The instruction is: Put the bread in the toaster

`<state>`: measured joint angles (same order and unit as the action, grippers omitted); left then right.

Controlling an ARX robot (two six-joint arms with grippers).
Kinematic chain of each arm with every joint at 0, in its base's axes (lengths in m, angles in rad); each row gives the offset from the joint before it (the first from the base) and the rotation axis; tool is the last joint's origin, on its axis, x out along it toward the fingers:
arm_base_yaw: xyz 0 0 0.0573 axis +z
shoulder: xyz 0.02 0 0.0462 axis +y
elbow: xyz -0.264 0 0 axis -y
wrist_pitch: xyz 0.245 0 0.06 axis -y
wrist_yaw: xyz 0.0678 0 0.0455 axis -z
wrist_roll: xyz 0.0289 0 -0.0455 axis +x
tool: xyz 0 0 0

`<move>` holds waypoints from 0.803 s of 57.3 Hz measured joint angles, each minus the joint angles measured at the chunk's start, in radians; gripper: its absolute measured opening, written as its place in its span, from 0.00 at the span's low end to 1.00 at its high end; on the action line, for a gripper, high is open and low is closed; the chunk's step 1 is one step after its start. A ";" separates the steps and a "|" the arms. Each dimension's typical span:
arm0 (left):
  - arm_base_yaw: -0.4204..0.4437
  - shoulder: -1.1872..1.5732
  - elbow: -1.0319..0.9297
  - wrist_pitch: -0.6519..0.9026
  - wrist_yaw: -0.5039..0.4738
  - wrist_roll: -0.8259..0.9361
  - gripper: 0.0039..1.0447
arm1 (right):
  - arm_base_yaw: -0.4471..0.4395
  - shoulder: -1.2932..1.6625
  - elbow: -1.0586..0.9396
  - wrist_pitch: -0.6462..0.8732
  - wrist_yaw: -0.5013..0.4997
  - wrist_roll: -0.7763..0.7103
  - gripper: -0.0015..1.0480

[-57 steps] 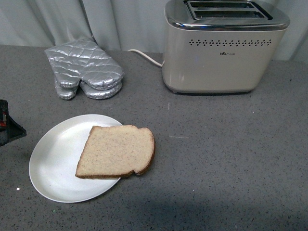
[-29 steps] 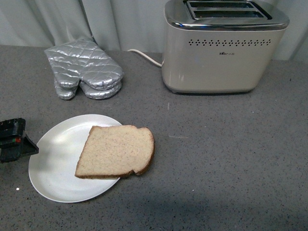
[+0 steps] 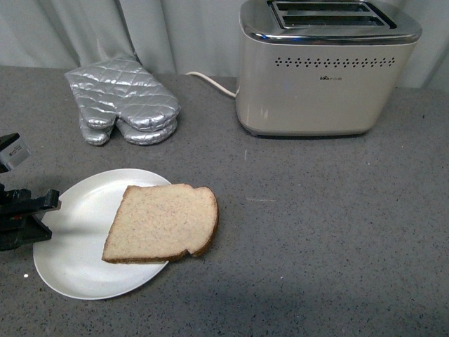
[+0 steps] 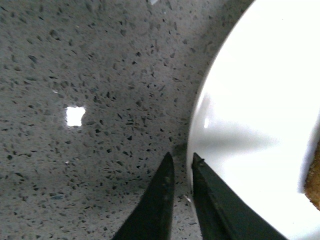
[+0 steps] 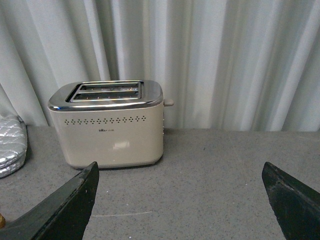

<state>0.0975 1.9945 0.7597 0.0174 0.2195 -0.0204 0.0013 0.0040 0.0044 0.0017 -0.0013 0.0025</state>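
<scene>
The bread (image 3: 161,223) lies flat on the plate (image 3: 70,270), its right edge overhanging toward the toaster (image 3: 326,70). The left gripper (image 3: 43,216), the nearer one, seems pinched on the plate's left rim, with the bread to its right. The right gripper (image 5: 179,170) is spread wide, facing the toaster.

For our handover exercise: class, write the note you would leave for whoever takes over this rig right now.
Left gripper: jaws nearly shut on the plate rim.
Right gripper: open, empty, facing the toaster, whose slots hold nothing.
Bread: flat on the plate, one side overhanging it.
Done: left gripper closed on the plate rim.
Left: grasp the bread, lift it, lower it into a slot.
</scene>
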 joint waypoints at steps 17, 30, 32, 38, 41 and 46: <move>-0.016 -0.068 -0.010 -0.050 0.111 -0.106 0.03 | 0.000 0.000 0.000 0.000 0.000 0.000 0.91; -0.085 -0.130 -0.015 -0.047 0.138 -0.186 0.03 | 0.000 0.000 0.000 0.000 0.000 0.000 0.91; -0.105 -0.131 -0.015 -0.041 0.137 -0.200 0.03 | 0.000 0.000 0.000 0.000 0.000 0.000 0.91; -0.171 -0.120 -0.009 -0.020 0.123 -0.248 0.03 | 0.000 0.000 0.000 0.000 0.000 0.000 0.91; -0.201 -0.106 0.003 -0.013 0.120 -0.266 0.03 | 0.000 0.000 0.000 0.000 0.000 0.000 0.91; -0.262 -0.067 0.045 -0.002 0.113 -0.307 0.03 | 0.000 0.000 0.000 0.000 0.000 0.000 0.91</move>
<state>-0.1650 1.9278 0.8043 0.0151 0.3325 -0.3271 0.0013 0.0040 0.0044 0.0017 -0.0013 0.0025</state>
